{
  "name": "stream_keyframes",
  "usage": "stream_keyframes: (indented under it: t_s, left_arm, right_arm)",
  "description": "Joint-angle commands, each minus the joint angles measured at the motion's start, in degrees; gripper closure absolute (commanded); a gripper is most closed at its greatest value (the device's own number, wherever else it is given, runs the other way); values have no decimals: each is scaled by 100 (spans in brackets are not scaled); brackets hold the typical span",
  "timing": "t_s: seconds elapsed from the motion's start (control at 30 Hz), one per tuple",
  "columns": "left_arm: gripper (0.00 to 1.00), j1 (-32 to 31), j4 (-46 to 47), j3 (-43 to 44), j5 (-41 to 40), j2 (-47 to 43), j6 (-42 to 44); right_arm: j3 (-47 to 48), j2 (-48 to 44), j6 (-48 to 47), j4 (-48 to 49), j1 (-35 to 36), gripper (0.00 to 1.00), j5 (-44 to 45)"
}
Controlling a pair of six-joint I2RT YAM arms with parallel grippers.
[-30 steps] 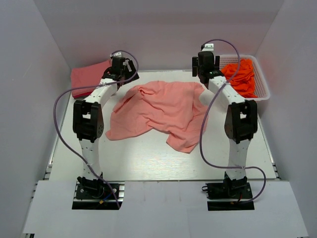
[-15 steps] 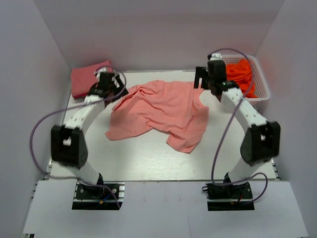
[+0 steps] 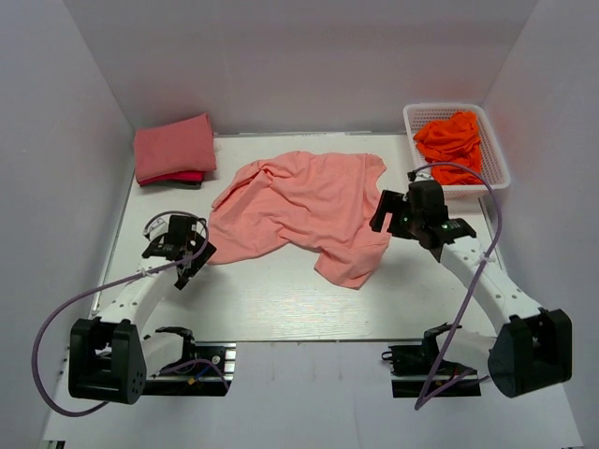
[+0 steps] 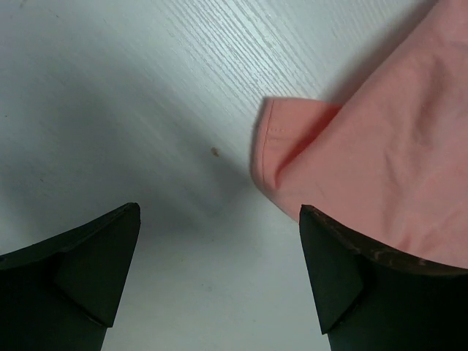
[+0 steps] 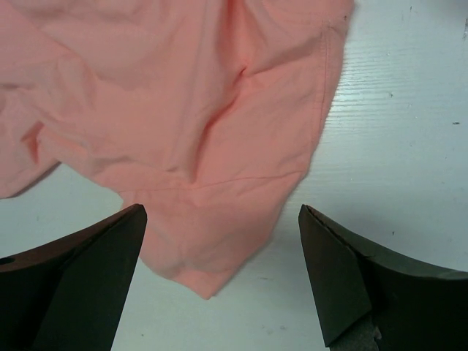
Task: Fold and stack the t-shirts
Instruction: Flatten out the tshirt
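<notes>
Hovering wide open beside the crumpled pink shirt [image 3: 309, 201] mid-frame, left gripper [image 4: 219, 212] nearest its lower-left corner, right gripper [image 5: 223, 208] over its right edge.

Table: white top with a fine wood grain [image 3: 281, 299].
Centre: salmon t-shirt [image 3: 299, 201], unfolded and crumpled, spread wide; a hemmed corner at its near left is turned over on itself.
Far left corner: folded shirts [image 3: 173, 148], a pink one on a deeper red one, apart from the loose shirt.
Far right corner: white mesh basket [image 3: 494, 150], holding heaped orange cloth [image 3: 451, 140].
</notes>
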Motion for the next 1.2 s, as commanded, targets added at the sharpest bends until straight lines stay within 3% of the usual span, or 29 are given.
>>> stream_keyframes:
  t_s: [0.0,0.27,0.43,0.5,0.6,0.67,0.87,0.93,0.97,1.17]
  left_arm:
    - [0,148,474,-70,34,206,-369]
    - [23,421,1194,-228,210,780,-765]
    - [28,483,1503,-343,140,999,-643]
    - [38,413,1765,-343,192,1166,-520]
    - [45,316,2107,-473,401,1359,-247]
    - [62,316,2258,-606,473,1412,-247]
    - [61,316,2584,-853,631,1412,-19]
    - [83,316,2654,-923,632,1360,-18]
    - [100,316,2724,-984,692,1290,95]
    - [100,316,2917,-1204,860,710,351]
  right_arm:
    - [-37,-395,170,-68,26,10,-79]
    - [-19,-616,301,-271,17,10,-123]
    - [-133,-660,337,-464,96,10,-53]
    - [-168,-695,293,-578,175,10,53]
    - [-221,-809,450,-807,228,10,325]
    - [-318,-984,521,-886,342,10,606]
    - [-257,-820,644,-1246,509,10,774]
    - [-274,-679,688,-1343,597,10,730]
    - [-326,-643,723,-1396,667,10,721]
    - [-502,-238,1118,-1827,1027,10,326]
